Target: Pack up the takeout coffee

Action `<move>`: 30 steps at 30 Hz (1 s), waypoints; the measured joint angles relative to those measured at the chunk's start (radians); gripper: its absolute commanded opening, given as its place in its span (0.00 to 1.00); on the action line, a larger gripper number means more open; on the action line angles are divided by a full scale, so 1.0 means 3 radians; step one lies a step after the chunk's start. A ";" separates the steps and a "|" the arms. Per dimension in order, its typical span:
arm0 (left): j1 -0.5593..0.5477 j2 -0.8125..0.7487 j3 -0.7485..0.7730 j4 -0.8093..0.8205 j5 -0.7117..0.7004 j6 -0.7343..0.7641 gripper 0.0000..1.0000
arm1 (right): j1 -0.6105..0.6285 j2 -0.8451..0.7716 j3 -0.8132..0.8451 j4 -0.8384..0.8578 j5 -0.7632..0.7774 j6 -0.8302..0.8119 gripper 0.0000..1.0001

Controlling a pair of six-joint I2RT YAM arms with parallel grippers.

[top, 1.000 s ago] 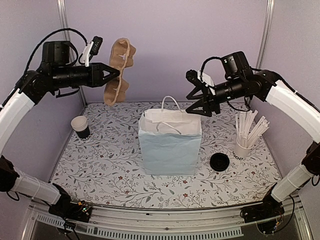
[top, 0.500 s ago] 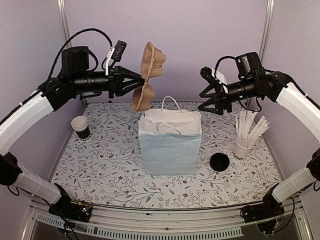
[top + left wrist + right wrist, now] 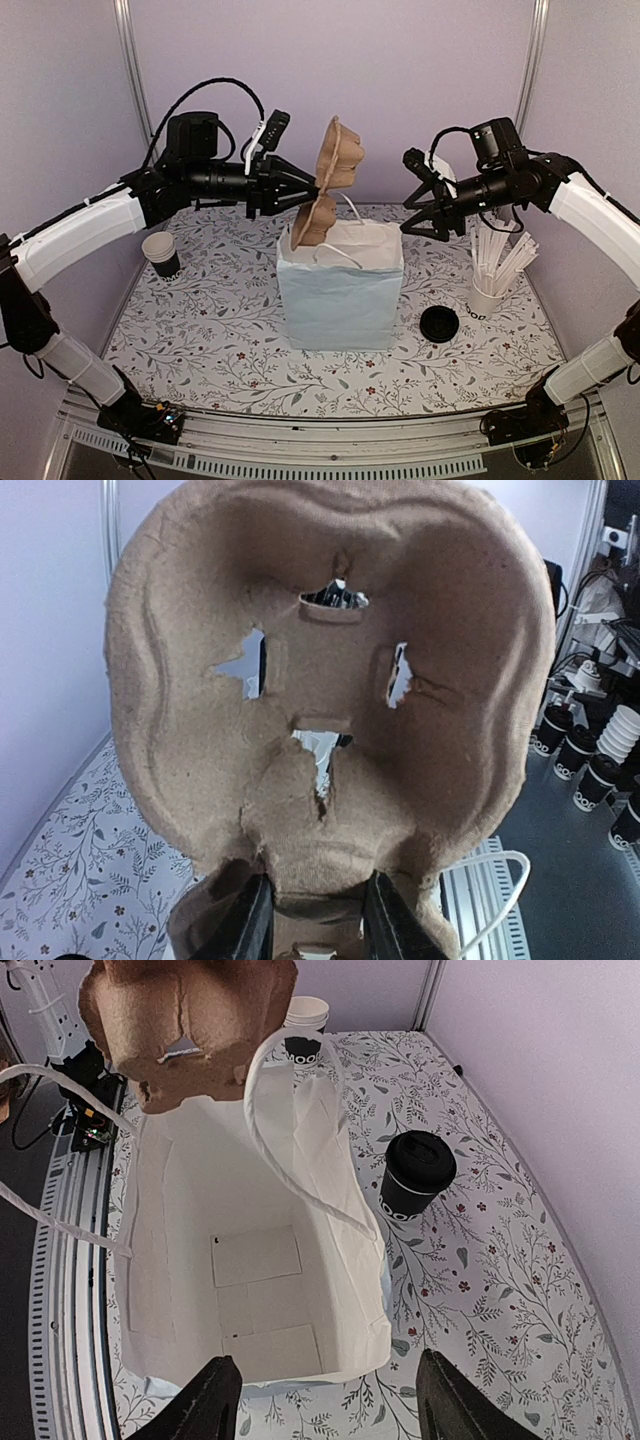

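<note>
Top view, left tool [image 3: 310, 195] at centre clamped on carrier [image 3: 335, 165] above bag [image 3: 340, 295], right tool [image 3: 412, 195] upper right agape and empty, left wrist, carrier fills frame, right wrist, lidded coffee [image 3: 415, 1172] right of centre, upright on bench [image 3: 480, 1290] beside bag

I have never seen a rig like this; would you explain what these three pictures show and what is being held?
These are two robot arms bolted at the near edge of a table, each ending in a two-finger gripper. The wide picture comes from a fixed camera above and behind them; the other two come from cameras on the wrists, each showing its own fingers. On the table stand an open pale-blue paper bag, a black lidded coffee cup, a white cup of wooden stirrers and an open paper cup. The left gripper pinches a brown cardboard cup carrier in the air over the bag's mouth. The right gripper is open, empty, by the bag's right rim.
</note>
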 measured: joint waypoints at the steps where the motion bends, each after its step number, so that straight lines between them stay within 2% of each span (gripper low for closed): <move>1: 0.0000 0.0034 0.0000 0.0019 0.0020 0.0009 0.31 | 0.0000 -0.0001 0.0000 0.0000 0.0000 0.0000 0.63; 15: -0.0001 0.0413 0.0001 0.0034 0.0098 0.0161 0.30 | -0.0003 -0.0003 -0.0043 0.0001 -0.0112 0.0003 0.63; 22: -0.0053 0.0446 0.0001 -0.0050 0.0076 0.0221 0.30 | -0.0003 -0.0003 -0.0127 0.0029 -0.0149 0.0003 0.63; 30: -0.0197 0.0449 0.0142 -0.0423 -0.0164 0.0402 0.29 | -0.0003 -0.0003 -0.0251 0.0078 -0.0172 0.0001 0.63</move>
